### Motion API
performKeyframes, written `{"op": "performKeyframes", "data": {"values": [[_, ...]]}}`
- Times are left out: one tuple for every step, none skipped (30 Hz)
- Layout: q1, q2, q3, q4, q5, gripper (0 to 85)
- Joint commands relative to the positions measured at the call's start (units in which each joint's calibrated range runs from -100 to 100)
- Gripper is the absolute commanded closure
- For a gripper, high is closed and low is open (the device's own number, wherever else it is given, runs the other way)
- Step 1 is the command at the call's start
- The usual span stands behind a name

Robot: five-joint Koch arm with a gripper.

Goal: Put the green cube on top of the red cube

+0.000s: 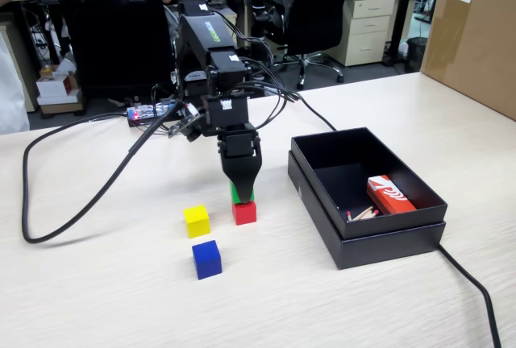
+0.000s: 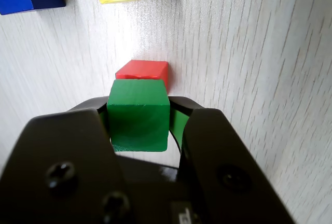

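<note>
The green cube point(image 2: 138, 115) is clamped between my two black jaws, and my gripper point(image 2: 139, 112) is shut on it. In the fixed view the green cube point(image 1: 241, 196) shows just under the jaws of my gripper point(image 1: 242, 189), directly above the red cube point(image 1: 244, 212), which rests on the table. Whether the two cubes touch I cannot tell. In the wrist view the red cube point(image 2: 143, 70) peeks out beyond the green one's far edge.
A yellow cube point(image 1: 197, 221) and a blue cube point(image 1: 206, 258) sit left of the red one. An open black box point(image 1: 322, 195) with a red-and-white carton point(image 1: 389, 195) stands to the right. A black cable point(image 1: 72, 203) loops across the table on the left.
</note>
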Motion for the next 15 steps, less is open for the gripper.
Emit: {"op": "performKeyframes", "data": {"values": [[0.0, -1.1, 4.7, 2.0, 0.1, 68.0], [0.0, -1.1, 4.6, 2.0, 0.0, 63.4], [0.1, -1.0, 4.4, 2.0, 0.0, 58.5], [0.1, -1.0, 4.2, 2.0, 0.0, 54.4], [0.1, -1.0, 3.8, 2.0, 0.0, 48.5], [0.1, -1.0, 3.5, 2.0, 0.1, 44.4], [0.1, -1.0, 3.5, 2.0, 0.1, 42.3], [0.1, -1.0, 3.5, 2.0, 0.1, 41.4], [0.1, -1.0, 3.4, 2.0, 0.1, 41.0], [0.1, -1.0, 3.2, 2.0, 0.1, 39.1], [0.1, -1.2, 3.0, 2.0, 0.0, 38.7], [0.0, -1.8, 2.6, 2.0, 0.0, 38.7], [0.0, -2.9, 2.3, 2.0, 0.0, 38.6], [0.0, -4.5, 1.8, 2.0, 0.0, 37.5], [0.0, -6.5, 1.3, 2.0, 0.0, 37.4]]}}
